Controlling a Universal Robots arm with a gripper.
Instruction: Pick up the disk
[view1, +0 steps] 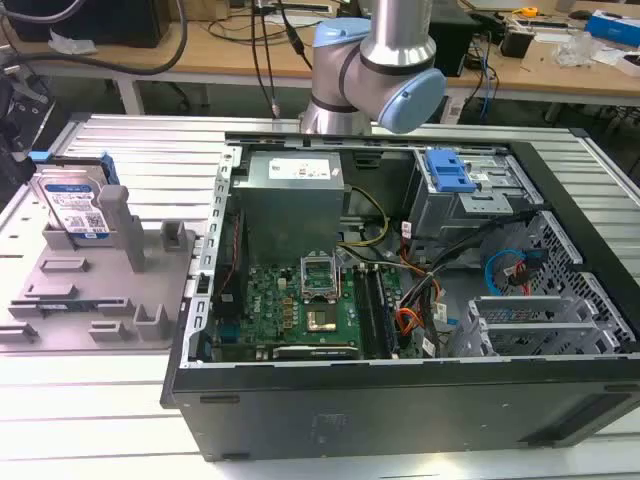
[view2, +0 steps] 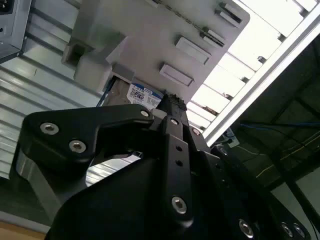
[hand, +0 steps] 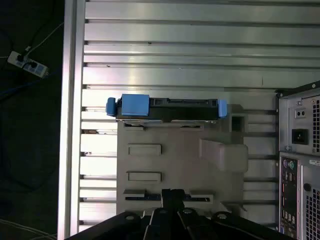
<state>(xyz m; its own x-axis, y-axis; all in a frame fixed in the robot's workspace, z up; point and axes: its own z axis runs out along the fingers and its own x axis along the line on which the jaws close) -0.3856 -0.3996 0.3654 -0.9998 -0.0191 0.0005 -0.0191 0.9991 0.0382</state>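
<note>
The disk (view1: 75, 205) is a silver hard drive with a white-and-blue label and blue side rails. It stands on edge at the back of a grey fixture plate (view1: 100, 290) on the exterior view's left. In the first wrist view the disk (hand: 167, 108) shows edge-on, with my gripper (hand: 172, 195) over the fixture's opposite edge, well apart from it. The black fingertips look pressed together with nothing between them. In the second wrist view the gripper (view2: 172, 100) points toward the disk's label (view2: 142, 95), partly hidden behind the fingers.
An open computer case (view1: 400, 300) fills the middle of the slatted metal table. It holds a grey power supply box (view1: 295, 200), a motherboard and a blue ribbed bracket (view1: 448, 170). The robot arm (view1: 375, 60) rises behind the case. The fixture plate (hand: 175, 155) has raised blocks.
</note>
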